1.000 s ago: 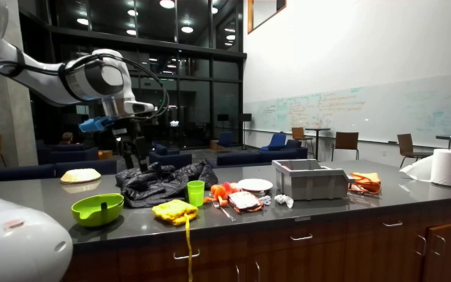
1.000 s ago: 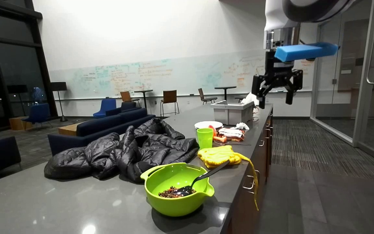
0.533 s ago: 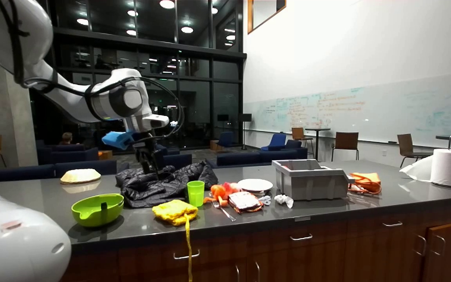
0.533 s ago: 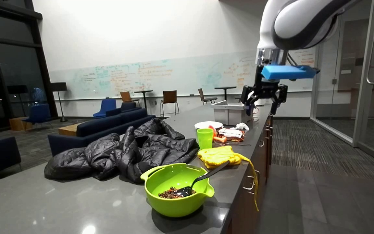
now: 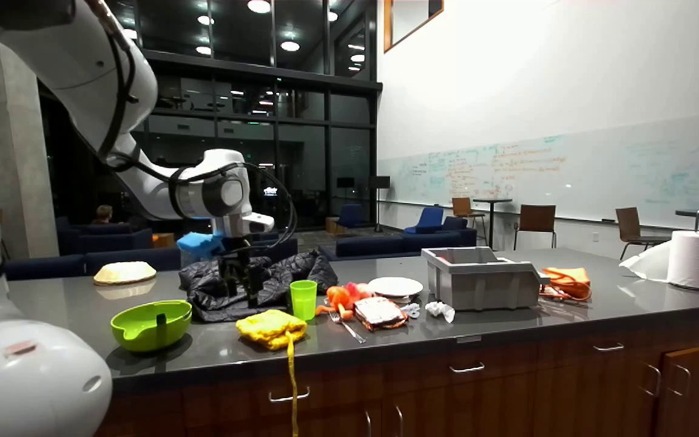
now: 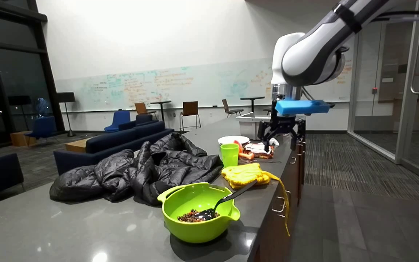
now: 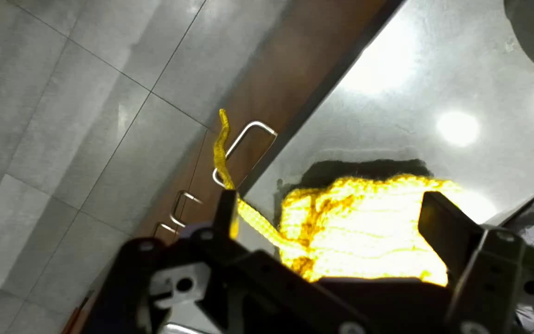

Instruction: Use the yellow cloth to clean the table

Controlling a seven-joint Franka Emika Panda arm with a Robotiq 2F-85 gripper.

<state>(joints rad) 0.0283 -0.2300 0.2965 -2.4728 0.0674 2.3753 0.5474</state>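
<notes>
Wrist view: the Robotiq gripper (image 7: 331, 206) is spread wide, pinching nothing, with the folded yellow knit cloth (image 7: 362, 232) showing below, between its tips. The cloth lies near the edge of the gray countertop (image 6: 67, 225), between the green mixing bowl (image 6: 191, 231) and green cup (image 6: 229, 155), its cord (image 7: 219, 157) dangling over the side. It should handle light, limp and grippy; the thick bunched middle seems the best hold, since the cord would probably only drag it.
</notes>
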